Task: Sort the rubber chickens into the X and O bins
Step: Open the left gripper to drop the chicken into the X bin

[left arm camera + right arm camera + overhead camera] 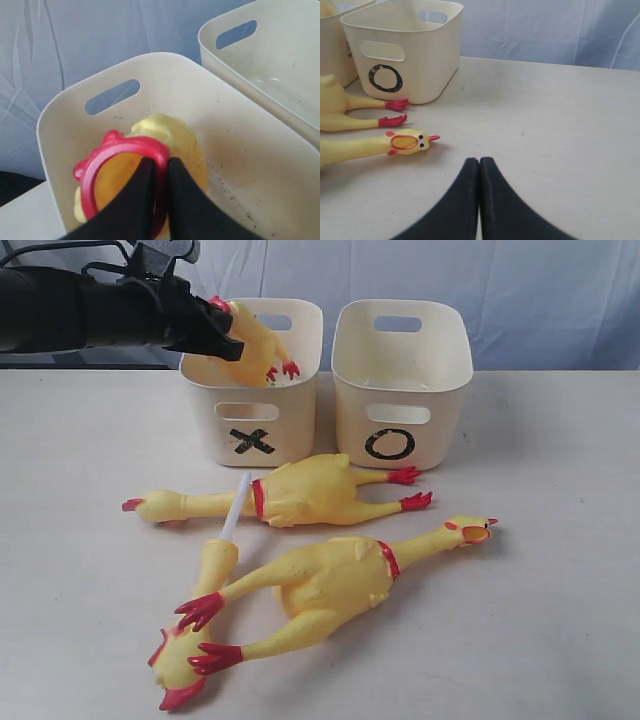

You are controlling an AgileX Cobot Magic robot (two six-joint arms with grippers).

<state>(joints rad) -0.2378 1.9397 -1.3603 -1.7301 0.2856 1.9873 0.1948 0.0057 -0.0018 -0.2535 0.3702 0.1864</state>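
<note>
The left gripper [228,342] pinches 1 rubber chicken [258,340] by its red ring, over the X bin [295,425]. Lower it well inside, then let go. The right gripper [479,167] is closed and empty.

I count four rubber chickens on my feeds: the first chicken [258,342] held up in the left pincer [161,165], the second chicken [300,490] lying just in front of the bins, the third chicken [335,580] nearer the camera, and the fourth chicken [185,660] partly under the third one's legs. One white tube [236,505] sticks out of the fourth. There are two cream bins, the X bin [262,410] and the O bin [400,390], each with two slot handles. Pincers come to two, counting the right pincer [479,162]. One surface [540,540] carries it all.
</note>
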